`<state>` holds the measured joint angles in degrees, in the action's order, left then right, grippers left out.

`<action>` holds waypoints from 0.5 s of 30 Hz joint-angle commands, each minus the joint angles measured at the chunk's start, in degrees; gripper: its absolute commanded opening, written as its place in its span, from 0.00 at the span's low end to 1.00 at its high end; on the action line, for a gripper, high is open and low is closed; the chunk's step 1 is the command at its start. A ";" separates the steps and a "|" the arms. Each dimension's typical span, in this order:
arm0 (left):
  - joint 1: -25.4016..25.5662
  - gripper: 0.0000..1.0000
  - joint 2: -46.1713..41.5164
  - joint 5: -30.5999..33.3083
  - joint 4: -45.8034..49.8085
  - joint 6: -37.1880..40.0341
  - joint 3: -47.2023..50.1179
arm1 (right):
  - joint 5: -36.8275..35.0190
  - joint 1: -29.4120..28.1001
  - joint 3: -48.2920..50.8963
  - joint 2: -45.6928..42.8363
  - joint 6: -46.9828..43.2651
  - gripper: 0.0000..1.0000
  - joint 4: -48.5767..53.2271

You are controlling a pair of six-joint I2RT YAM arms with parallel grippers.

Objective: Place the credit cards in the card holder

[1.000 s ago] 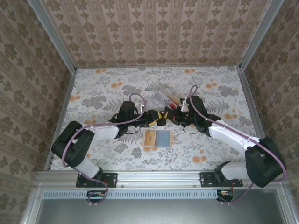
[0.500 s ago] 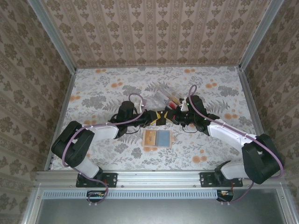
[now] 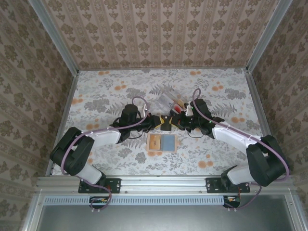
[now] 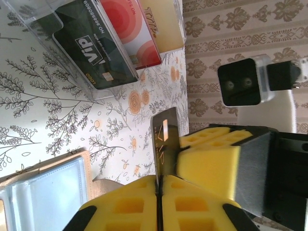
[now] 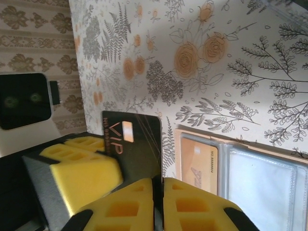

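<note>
The tan card holder (image 3: 168, 143) lies open on the table with an orange-tan card (image 3: 155, 141) in its left pocket; the right wrist view also shows the card holder (image 5: 260, 183) and that card (image 5: 199, 163). Just beyond it my two grippers meet. A dark grey VIP card (image 5: 137, 144) is held roughly flat between them. My left gripper (image 4: 159, 179) is shut on this card (image 4: 162, 139), and my right gripper (image 5: 158, 182) is starting to let go of its other edge. A red card (image 4: 130, 29) and another black card (image 4: 94, 43) lie in the clear tray (image 4: 33, 19).
The clear plastic tray (image 3: 169, 99) sits just behind the grippers, with a tan card (image 4: 161, 24) beside the red one. Patterned walls close in the table on three sides. Both arms stretch across the table's middle.
The left gripper has closed on the dark card, and the two grippers have barely moved.
</note>
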<state>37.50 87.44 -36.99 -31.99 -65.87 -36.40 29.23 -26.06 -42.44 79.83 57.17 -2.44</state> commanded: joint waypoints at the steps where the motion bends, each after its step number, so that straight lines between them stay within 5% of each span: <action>1: 0.08 0.06 -2.31 1.09 3.77 3.37 0.29 | -0.43 0.49 -1.86 1.29 -1.74 0.15 2.94; 15: 3.70 0.00 -7.22 12.99 23.50 13.35 0.74 | -13.50 -7.37 -5.61 3.57 -7.53 0.22 19.12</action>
<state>39.86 81.25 -27.59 -14.09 -56.55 -36.25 20.69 -31.51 -46.33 81.97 51.09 11.07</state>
